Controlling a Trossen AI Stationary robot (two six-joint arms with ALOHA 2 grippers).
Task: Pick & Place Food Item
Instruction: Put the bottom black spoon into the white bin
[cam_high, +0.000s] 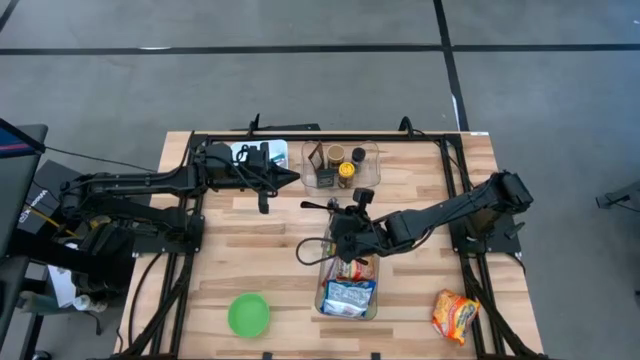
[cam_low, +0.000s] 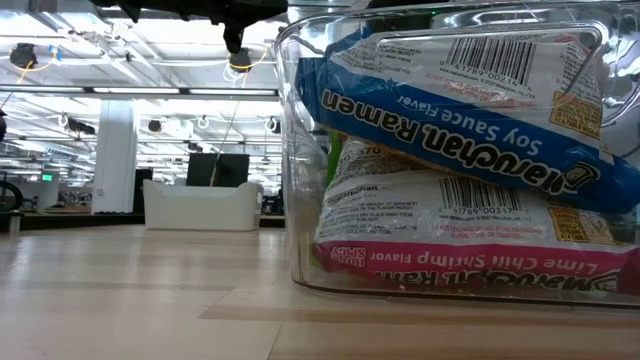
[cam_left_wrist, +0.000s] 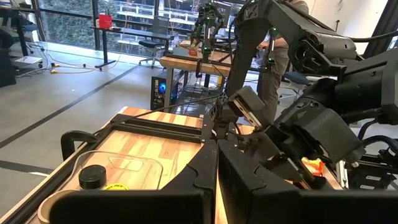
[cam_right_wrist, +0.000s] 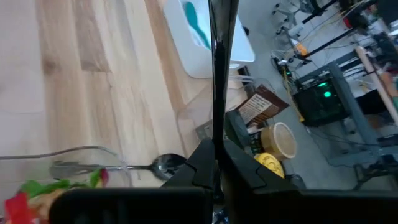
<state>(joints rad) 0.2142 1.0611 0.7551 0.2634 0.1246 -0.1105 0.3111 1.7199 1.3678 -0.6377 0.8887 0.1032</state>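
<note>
Two Maruchan Ramen packets (cam_low: 460, 170), stacked

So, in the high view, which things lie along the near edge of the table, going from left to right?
Green bowl → clear bin holding ramen packets → loose orange noodle packet.

**Two dark arms, cables trailing**

Both arms are matte black, built of boxy jointed segments with rounded housings. The left gripper (cam_high: 292, 178) ends in two long, tapering black fingers (cam_left_wrist: 193, 180). Black cables loop off the right gripper (cam_high: 345, 243) and run along the frames.
</note>
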